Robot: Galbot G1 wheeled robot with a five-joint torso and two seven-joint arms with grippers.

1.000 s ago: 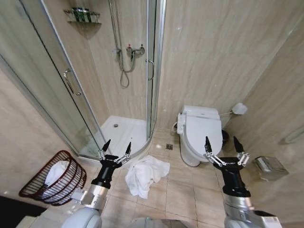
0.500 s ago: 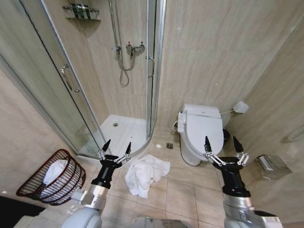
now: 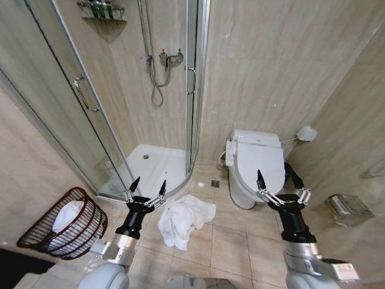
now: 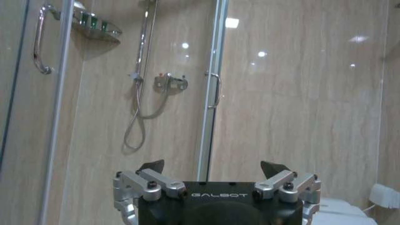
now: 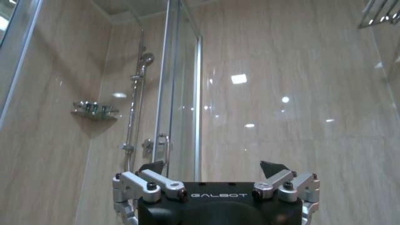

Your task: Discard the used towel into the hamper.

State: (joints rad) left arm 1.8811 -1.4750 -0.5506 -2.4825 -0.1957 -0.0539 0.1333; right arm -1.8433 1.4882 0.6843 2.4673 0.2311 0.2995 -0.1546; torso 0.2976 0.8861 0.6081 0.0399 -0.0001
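My left claw (image 3: 146, 186) and right claw (image 3: 281, 182) both stand spread and empty, raised in front of me, the left one up and to the left of the crumpled white used towel (image 3: 183, 220) lying on the beige tiled floor (image 3: 228, 238). Beyond my left arm sits the small round reddish-brown open-weave hamper (image 3: 60, 224), tilted, with a white cloth already inside, well apart from the towel. Over the last second the whole scene has slid slightly, so my head has moved, not the things; the towel is untouched and the pickup not yet begun.
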